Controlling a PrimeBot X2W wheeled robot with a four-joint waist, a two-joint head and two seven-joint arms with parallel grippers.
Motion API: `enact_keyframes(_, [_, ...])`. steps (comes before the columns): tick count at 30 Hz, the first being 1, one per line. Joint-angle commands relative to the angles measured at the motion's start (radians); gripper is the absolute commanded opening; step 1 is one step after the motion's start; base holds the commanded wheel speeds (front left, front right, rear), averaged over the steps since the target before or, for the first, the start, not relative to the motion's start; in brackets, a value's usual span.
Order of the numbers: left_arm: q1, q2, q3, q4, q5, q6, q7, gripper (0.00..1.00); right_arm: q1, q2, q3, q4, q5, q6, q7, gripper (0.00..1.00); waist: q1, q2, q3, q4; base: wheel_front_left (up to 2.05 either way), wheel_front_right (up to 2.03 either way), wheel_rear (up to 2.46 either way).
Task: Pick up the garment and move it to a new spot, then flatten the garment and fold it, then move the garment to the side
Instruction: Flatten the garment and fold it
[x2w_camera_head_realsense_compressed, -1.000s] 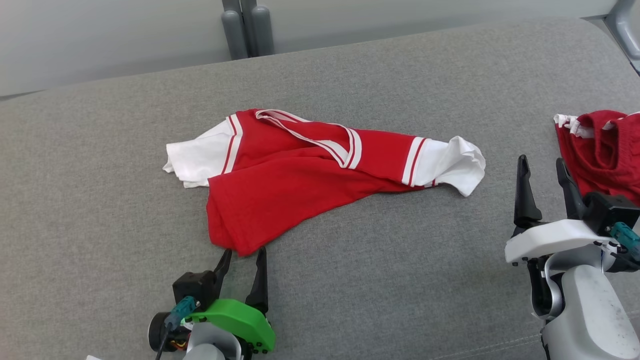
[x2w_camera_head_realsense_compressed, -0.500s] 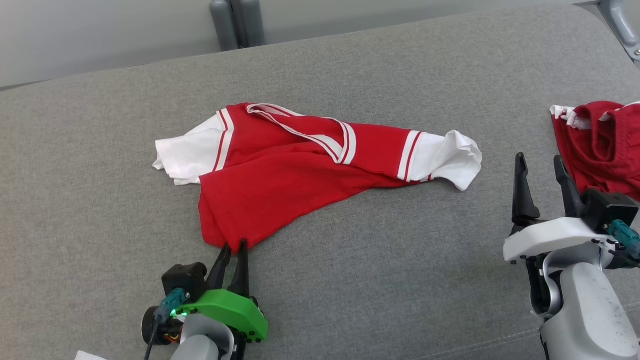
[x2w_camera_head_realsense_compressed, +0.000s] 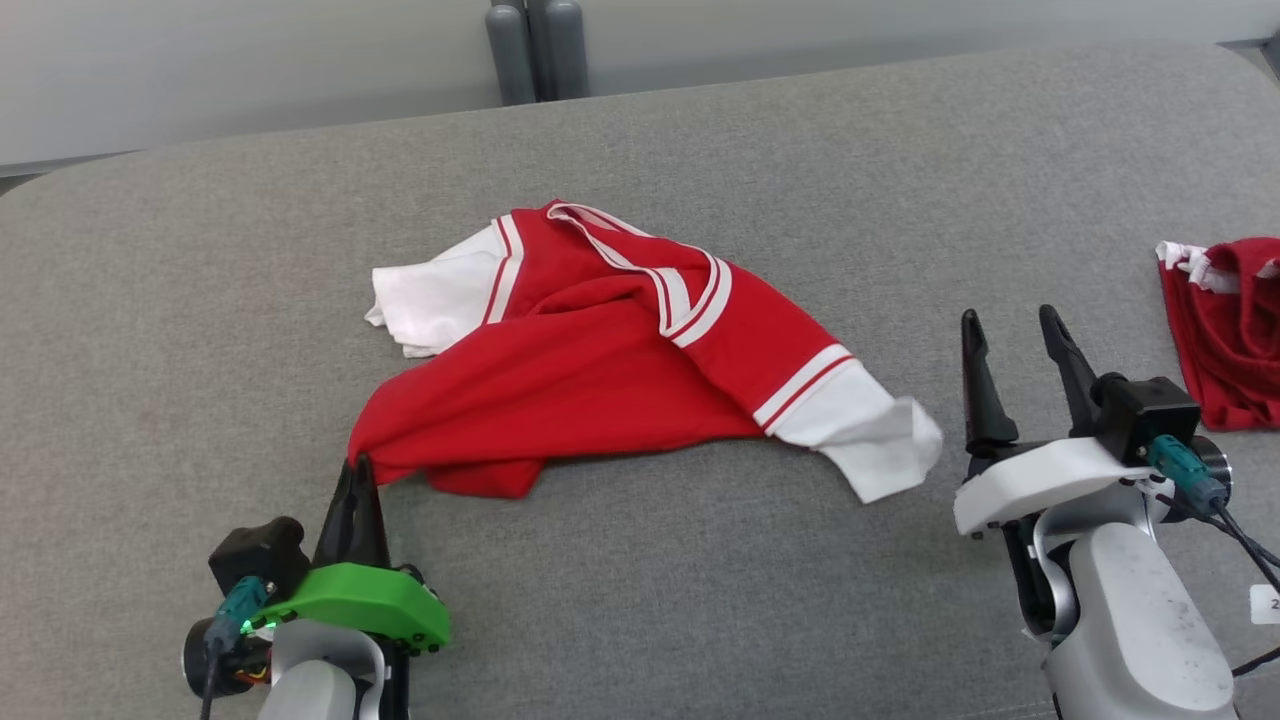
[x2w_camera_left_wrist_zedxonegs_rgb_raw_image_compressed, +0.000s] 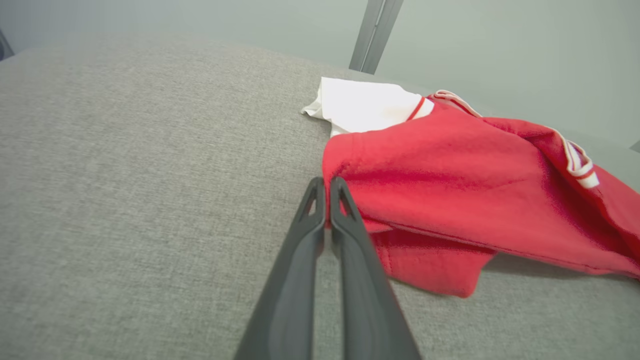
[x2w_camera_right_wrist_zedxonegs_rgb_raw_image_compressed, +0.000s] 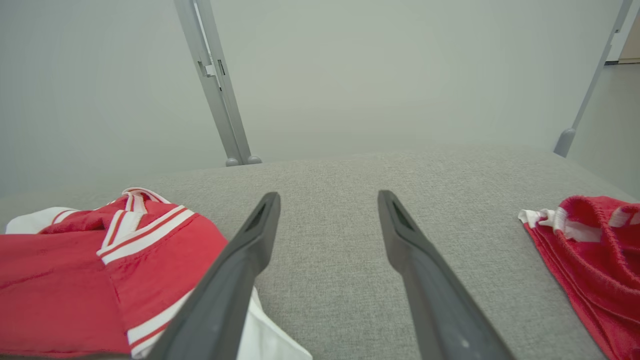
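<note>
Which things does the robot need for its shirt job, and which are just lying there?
For the job:
red T-shirt with white sleeves
left gripper, pinching its red edge
right gripper, open beside it

Just lying about:
small white-trimmed red bunched garment, far right
grey posts behind the cushion

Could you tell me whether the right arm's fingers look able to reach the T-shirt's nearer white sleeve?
Probably yes: those open fingers stand just beside the T-shirt's white sleeve, bare grey cushion between them.

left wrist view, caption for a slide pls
The left gripper shut on a red corner of the garment, gray surface beneath.
</note>
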Motion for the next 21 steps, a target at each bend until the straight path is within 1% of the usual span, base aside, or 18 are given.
enact_keyframes(1, [0.010, 0.005, 0.029, -0.005, 0.020, 0.003, 0.000, 0.00, 0.007, -0.001, 0.026, -0.002, 0.001, 0.000, -0.003, 1.00, 0.0000, 0.0000, -0.022, 0.033, 0.00, 0.00, 0.00])
enact_keyframes(4, [0.022, 0.005, 0.080, 0.000, 0.041, 0.010, 0.000, 0.00, 0.001, -0.001, 0.090, 0.012, 0.004, 0.000, -0.003, 1.00, 0.0000, 0.0000, -0.029, 0.051, 0.00, 0.00, 0.00])
enact_keyframes(6, [0.023, 0.005, 0.094, 0.006, 0.053, 0.006, 0.000, 0.00, -0.008, 0.000, 0.153, 0.030, -0.005, 0.000, -0.003, 1.00, 0.0000, 0.0000, -0.032, 0.061, 0.00, 0.00, 0.00])
enact_keyframes(7, [0.025, 0.005, 0.096, 0.012, 0.061, 0.004, 0.000, 0.42, -0.016, 0.000, 0.195, 0.045, -0.011, 0.000, -0.003, 1.00, 0.0000, 0.0000, -0.033, 0.068, 0.00, 0.00, 0.00])
enact_keyframes(8, [0.026, 0.005, 0.097, 0.017, 0.059, 0.000, 0.000, 1.00, -0.026, -0.001, 0.224, 0.053, -0.013, 0.000, -0.003, 1.00, 0.0000, 0.0000, -0.033, 0.073, 0.00, 0.00, 0.00])
enact_keyframes(9, [0.026, 0.005, 0.086, 0.022, 0.055, -0.004, 0.000, 1.00, -0.047, -0.002, 0.295, 0.089, -0.016, 0.000, -0.003, 1.00, 0.0000, 0.0000, -0.030, 0.086, 0.00, 0.00, 0.00])
enact_keyframes(10, [0.026, 0.005, 0.074, 0.022, 0.051, -0.004, 0.000, 1.00, -0.062, -0.002, 0.333, 0.108, -0.009, 0.000, -0.003, 1.00, 0.0000, 0.0000, -0.027, 0.096, 0.00, 0.00, 0.00])
enact_keyframes(14, [0.032, 0.005, 0.025, 0.021, 0.028, 0.004, 0.000, 1.00, -0.129, -0.003, 0.447, 0.193, -0.001, 0.000, -0.003, 1.00, 0.0000, 0.0000, -0.016, 0.131, 0.00, 0.00, 0.00])
enact_keyframes(18, [0.041, 0.005, -0.020, 0.015, 0.015, 0.011, 0.000, 1.00, -0.196, -0.003, 0.480, 0.299, -0.001, 0.000, -0.001, 1.00, 0.0000, 0.0000, -0.007, 0.168, 0.00, 0.00, 0.00])
enact_keyframes(21, [0.043, 0.005, -0.043, 0.011, 0.012, 0.013, 0.000, 1.00, -0.232, -0.002, 0.472, 0.369, -0.012, 0.000, 0.005, 1.00, 0.0000, 0.0000, 0.000, 0.193, 0.00, 0.00, 0.00])
